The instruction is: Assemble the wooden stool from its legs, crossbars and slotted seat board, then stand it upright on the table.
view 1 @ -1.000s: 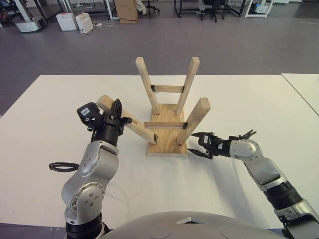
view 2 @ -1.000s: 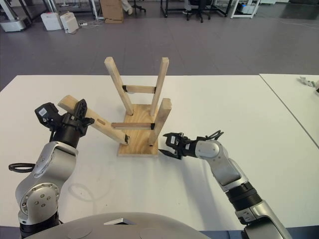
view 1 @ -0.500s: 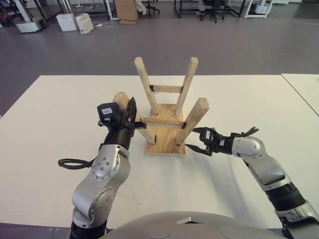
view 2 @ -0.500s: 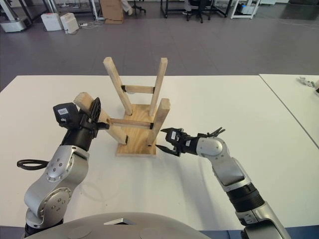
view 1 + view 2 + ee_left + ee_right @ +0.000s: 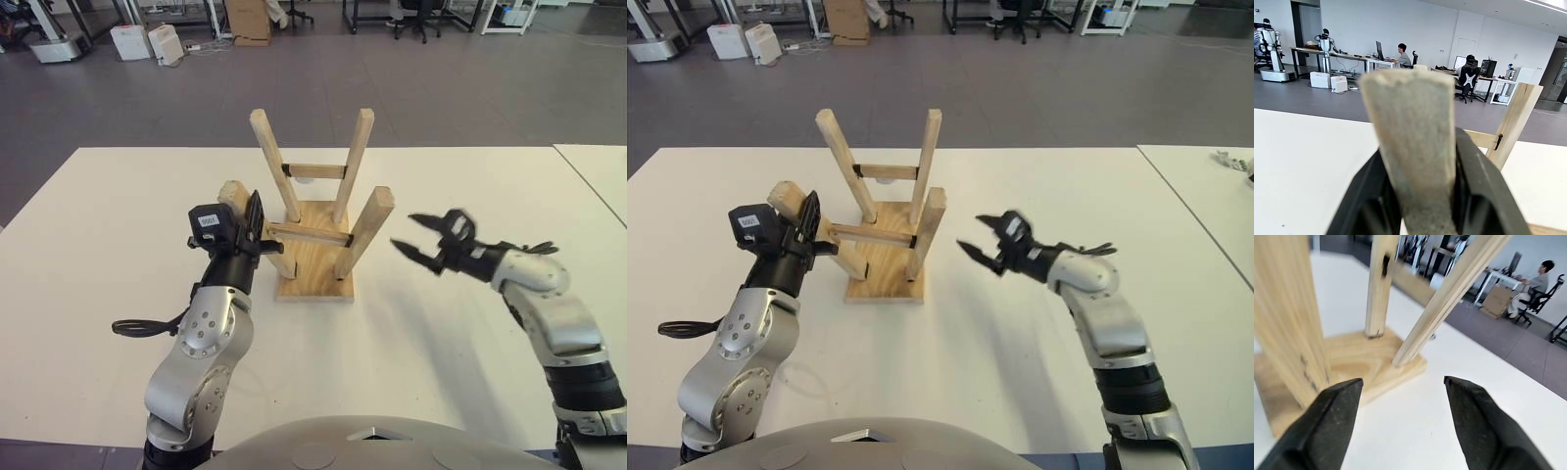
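Wooden stool upside down on the white bench [image 5: 118, 215], a little toward 12 o'clock from bench centre. Slotted seat board [image 5: 315, 284] flat on the surface, four legs pointing up. Far pair at 11 o'clock [image 5: 274, 164] and 1 o'clock [image 5: 352, 166] of the board, joined high by a crossbar [image 5: 316, 171]. Near-right leg [image 5: 363, 233] at 4 o'clock, tied by a second crossbar [image 5: 309, 234] to the near-left leg [image 5: 233, 194], which leans outward toward 9 o'clock with its lower end at the board; seated in its slot or not, impossible to tell.

Left gripper [image 5: 257, 233] at 9 o'clock of the stool, fingers [image 5: 1474, 196] closed tight on that leaning leg near its upper end, the rough end grain poking out between them.

Right gripper [image 5: 403, 231] at 3 o'clock of the stool, near it but touching nothing, raised above the bench. Fingers [image 5: 1327, 431] partly open and gripping nothing, tips aimed at the near-right leg.
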Robot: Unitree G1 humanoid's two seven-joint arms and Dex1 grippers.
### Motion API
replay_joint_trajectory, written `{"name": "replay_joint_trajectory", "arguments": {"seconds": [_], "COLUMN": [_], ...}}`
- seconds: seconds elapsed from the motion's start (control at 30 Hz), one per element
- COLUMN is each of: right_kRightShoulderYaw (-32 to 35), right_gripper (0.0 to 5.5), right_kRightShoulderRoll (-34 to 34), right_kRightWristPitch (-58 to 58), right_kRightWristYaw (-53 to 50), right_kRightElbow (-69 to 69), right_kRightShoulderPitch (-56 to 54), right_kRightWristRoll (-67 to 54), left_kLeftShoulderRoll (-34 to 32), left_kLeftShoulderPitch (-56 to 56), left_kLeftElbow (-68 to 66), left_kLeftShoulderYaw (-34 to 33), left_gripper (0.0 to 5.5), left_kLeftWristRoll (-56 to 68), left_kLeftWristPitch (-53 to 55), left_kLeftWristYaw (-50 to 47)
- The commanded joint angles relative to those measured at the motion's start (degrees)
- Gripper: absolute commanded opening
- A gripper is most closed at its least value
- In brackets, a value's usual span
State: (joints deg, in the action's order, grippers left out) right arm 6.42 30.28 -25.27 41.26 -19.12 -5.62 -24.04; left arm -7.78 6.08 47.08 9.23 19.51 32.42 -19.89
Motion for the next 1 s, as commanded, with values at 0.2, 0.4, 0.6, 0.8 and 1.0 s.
{"name": "replay_joint_trajectory", "arguments": {"seconds": [0.2,0.4,0.6,0.8,1.0], "right_kRightShoulderYaw": [-13.54,-38.05,-56.14,-67.36,-64.85], "right_gripper": [3.11,3.11,3.11,3.11,3.11], "right_kRightShoulderRoll": [-8.44,-3.03,4.20,4.75,0.84], "right_kRightWristPitch": [-22.31,-26.31,-18.15,-9.30,-4.78], "right_kRightWristYaw": [-37.83,-36.12,-30.62,-23.46,-20.63], "right_kRightElbow": [-17.94,-18.16,-8.65,1.68,6.03], "right_kRightShoulderPitch": [-34.19,-37.39,-33.67,-32.54,-28.17], "right_kRightWristRoll": [-9.83,9.42,30.30,50.93,59.23], "left_kLeftShoulderRoll": [2.89,3.88,4.32,8.16,4.03], "left_kLeftShoulderPitch": [-0.17,-2.66,-1.45,-5.12,-12.35], "left_kLeftElbow": [-4.52,-6.25,-4.93,-1.70,-1.62], "left_kLeftShoulderYaw": [-0.05,0.37,-1.28,-3.19,5.85], "left_gripper": [1.03,1.03,1.03,1.03,1.02], "left_kLeftWristRoll": [-4.34,-5.44,-5.16,1.00,-2.24], "left_kLeftWristPitch": [3.70,3.02,2.53,6.19,15.34], "left_kLeftWristYaw": [0.37,2.99,5.62,8.03,11.69]}}
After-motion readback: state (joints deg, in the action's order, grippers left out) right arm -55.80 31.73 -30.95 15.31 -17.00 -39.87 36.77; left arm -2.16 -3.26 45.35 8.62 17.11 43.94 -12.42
